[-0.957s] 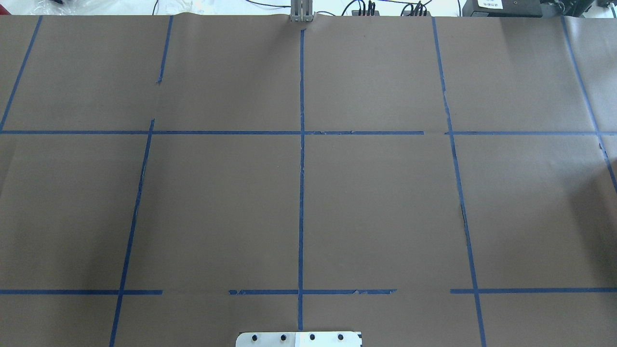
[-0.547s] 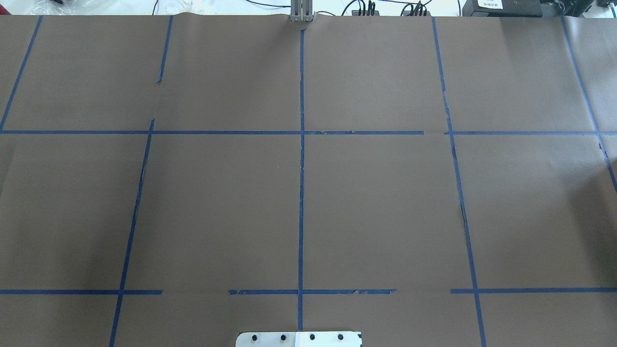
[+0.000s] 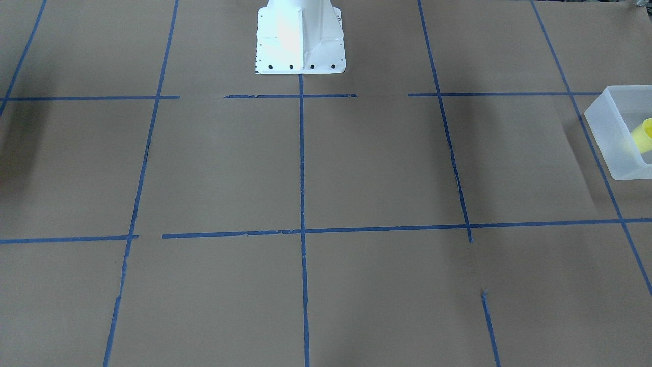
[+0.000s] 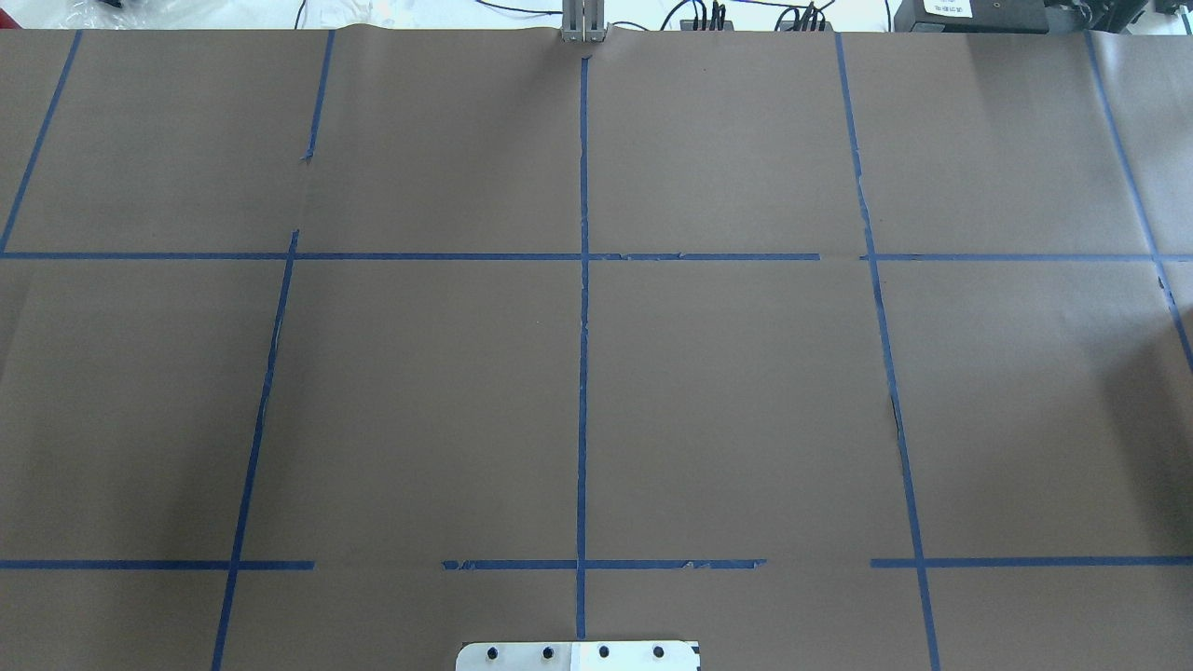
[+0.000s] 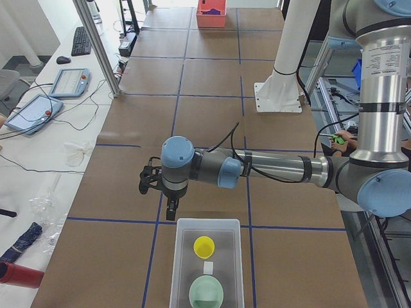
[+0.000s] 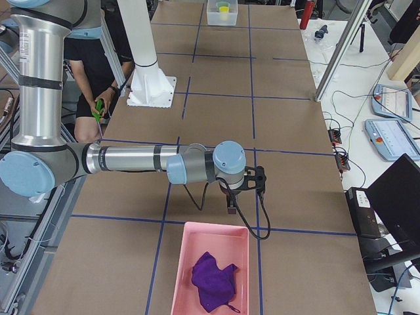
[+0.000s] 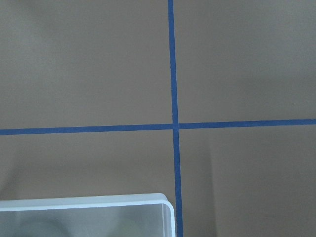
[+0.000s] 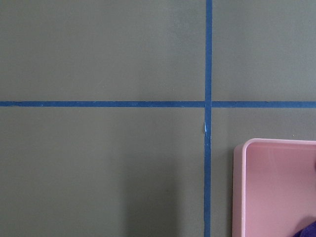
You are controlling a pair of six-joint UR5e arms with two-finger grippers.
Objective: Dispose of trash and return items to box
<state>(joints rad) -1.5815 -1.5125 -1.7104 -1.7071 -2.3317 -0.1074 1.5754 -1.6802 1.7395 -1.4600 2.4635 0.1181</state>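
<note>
The frosted white box (image 5: 207, 222) stands at the table's left end. Inside it are the yellow cup (image 5: 204, 246) and a pale green bowl (image 5: 206, 292). The box (image 3: 608, 137) and the cup (image 3: 643, 135) also show at the right edge of the front-facing view, and a box corner (image 7: 98, 201) shows in the left wrist view. My left gripper (image 5: 171, 210) hangs just beyond the box's rim, above the table. My right gripper (image 6: 231, 206) hangs beside a pink bin (image 6: 210, 226). I cannot tell whether either gripper is open or shut. Neither shows in the overhead view.
The pink bin at the table's right end holds a crumpled purple cloth (image 6: 213, 282); its corner (image 8: 238, 187) shows in the right wrist view. A white post (image 3: 300, 35) stands at mid-table. Tablets, cables and a person sit beyond the table edges.
</note>
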